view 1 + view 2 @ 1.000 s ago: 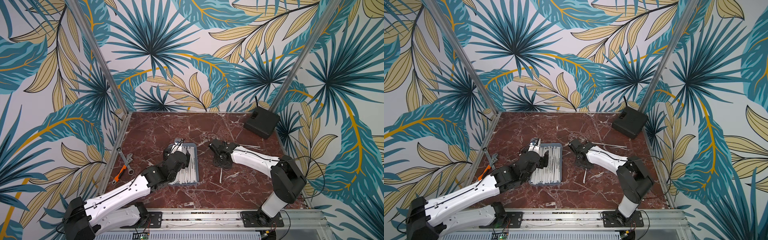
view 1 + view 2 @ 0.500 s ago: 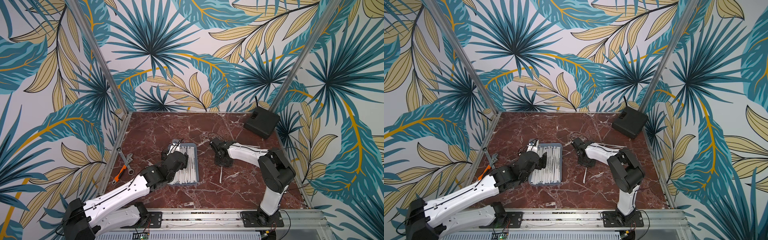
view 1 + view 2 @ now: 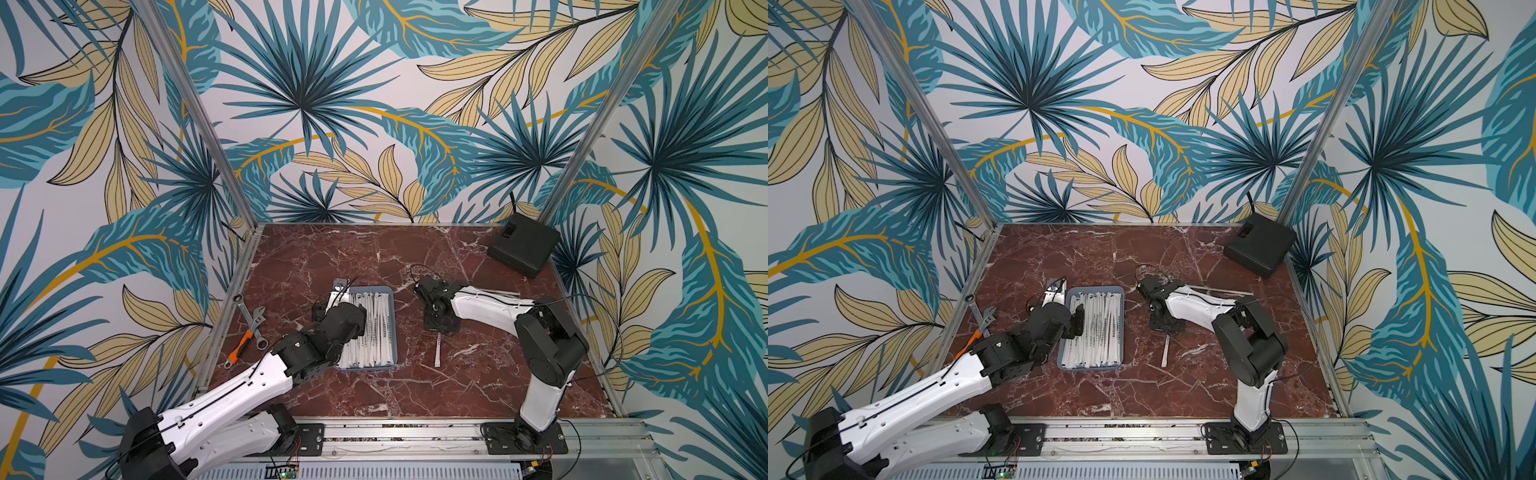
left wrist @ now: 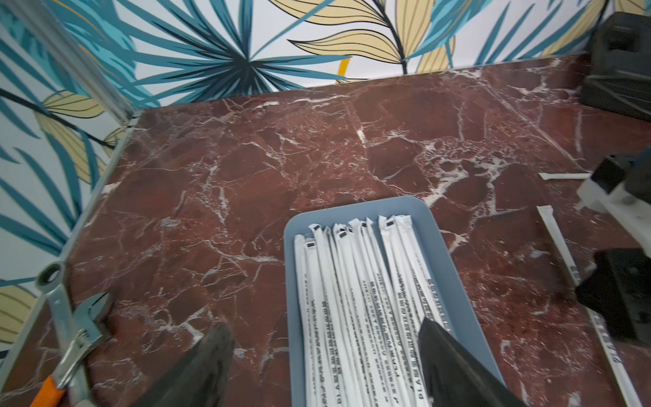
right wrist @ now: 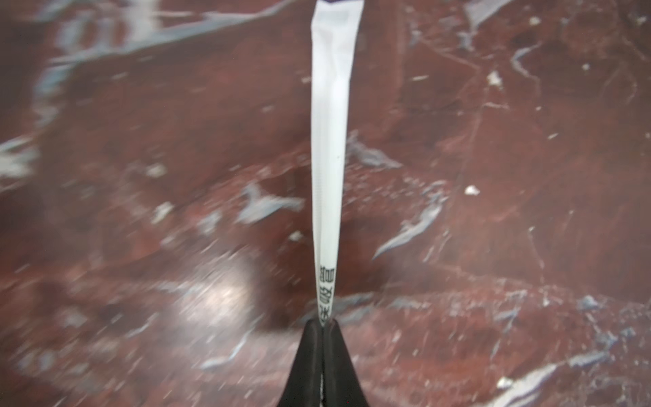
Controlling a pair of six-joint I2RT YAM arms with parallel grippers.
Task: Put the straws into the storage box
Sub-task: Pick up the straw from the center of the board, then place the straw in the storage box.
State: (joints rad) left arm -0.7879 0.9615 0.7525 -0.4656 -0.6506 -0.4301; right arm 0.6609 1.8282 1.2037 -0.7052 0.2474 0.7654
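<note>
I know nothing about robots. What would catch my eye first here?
Bold palm-leaf wallpaper surrounds a red marble table. At its middle, a grey-blue tray holds white wrapped straws, with the left gripper open over its edge. Beside the tray, the right gripper pinches one more straw.

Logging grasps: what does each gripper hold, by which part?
Right gripper pinches one white paper-wrapped straw partway along, at its print; left gripper is open, holding nothing.

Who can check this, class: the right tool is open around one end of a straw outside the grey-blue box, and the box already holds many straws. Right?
Not quite. The right tool is shut partway along the straw outside the grey-blue box, not open; the right wrist view shows it. The box does already hold many straws.
</note>
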